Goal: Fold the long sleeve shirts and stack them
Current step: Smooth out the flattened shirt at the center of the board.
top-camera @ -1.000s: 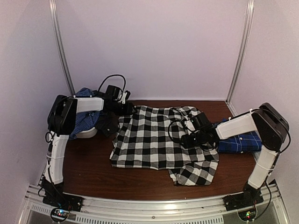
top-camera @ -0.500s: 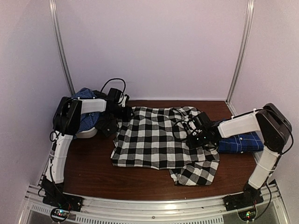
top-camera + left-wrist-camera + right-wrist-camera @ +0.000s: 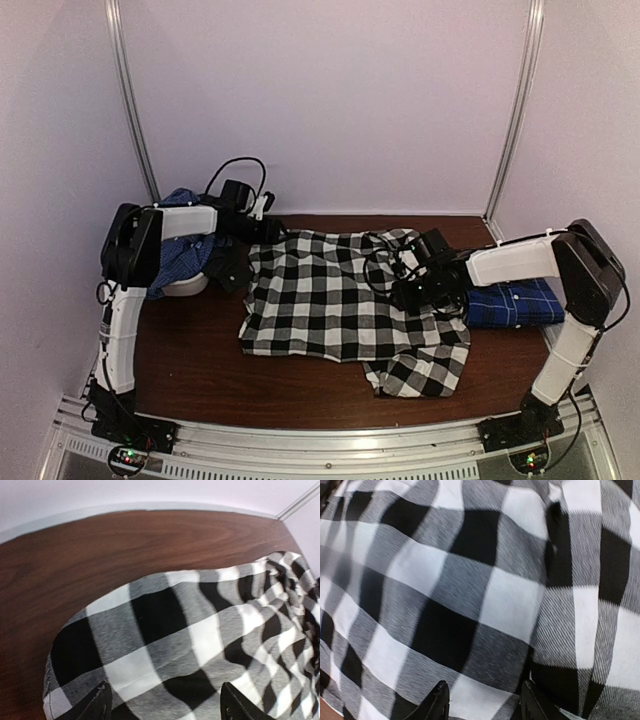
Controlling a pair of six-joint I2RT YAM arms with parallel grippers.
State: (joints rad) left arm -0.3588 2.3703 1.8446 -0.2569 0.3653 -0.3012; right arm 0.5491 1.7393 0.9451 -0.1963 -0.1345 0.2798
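The black-and-white check shirt lies spread on the brown table, with a flap hanging toward the front right. My left gripper is at its far left corner. In the left wrist view the left gripper is open, fingers wide apart over the shirt's check cloth. My right gripper hovers low over the shirt's right side. In the right wrist view the right gripper has its jaws apart above flat check cloth. A folded royal blue shirt lies at the right, beside the right arm.
At the far left a white rounded object carries a bundle of blue cloth. A small black cloth piece lies next to it. Pale walls close the back and sides. A metal rail runs along the front edge.
The left gripper's jaws have spread wider, and the check shirt's far left corner now lies further left. The right gripper has shifted slightly left over the shirt.
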